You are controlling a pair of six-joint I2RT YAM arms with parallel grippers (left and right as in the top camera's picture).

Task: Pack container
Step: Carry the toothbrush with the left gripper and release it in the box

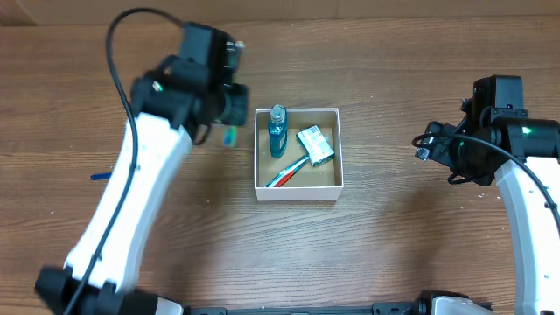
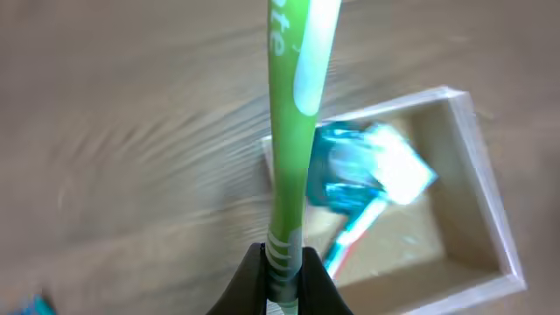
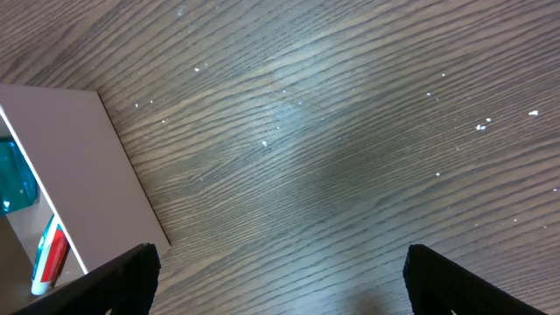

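Jaws of left gripper [image 2: 284, 262] clamp a green toothbrush [image 2: 289, 131] just left of the container [image 1: 297, 193] at mid-table; right gripper [image 3: 280, 271] hangs spread wide above the table [image 3: 350, 131]

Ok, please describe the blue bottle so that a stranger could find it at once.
Find the white-walled container in the middle of the wooden table. The bottle is inside it, by the wall nearest the left arm. It is the only clear blue thing there; its neighbours are a green-and-white packet and a red-and-white toothpaste tube.
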